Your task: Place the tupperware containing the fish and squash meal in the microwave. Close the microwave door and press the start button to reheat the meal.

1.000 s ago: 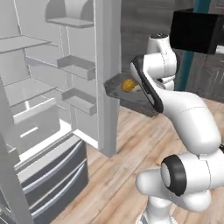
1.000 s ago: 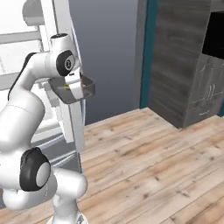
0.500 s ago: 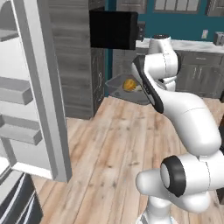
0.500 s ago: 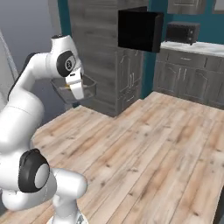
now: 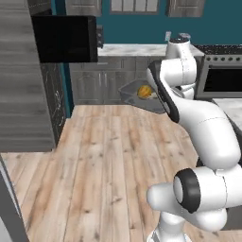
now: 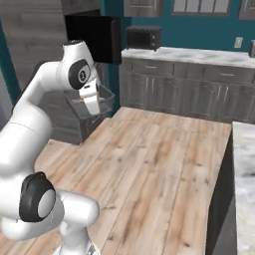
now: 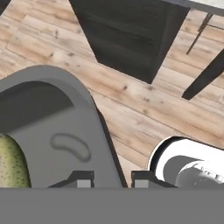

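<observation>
One second of driving swung the views from fridge to microwave (image 5: 64, 38), the hand (image 7: 112, 178) clamping the tupperware (image 5: 142, 94) rim.

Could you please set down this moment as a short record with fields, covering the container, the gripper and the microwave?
held item: tupperware, carried in the air above the wooden floor
contents: fish and squash meal, yellow-orange, seen through the clear wall
gripper: gripper shut on the container's rim, one finger on each side
microwave: microwave, black, up at the left in the left base view, apart from the container
step state: container not yet in the microwave
</observation>
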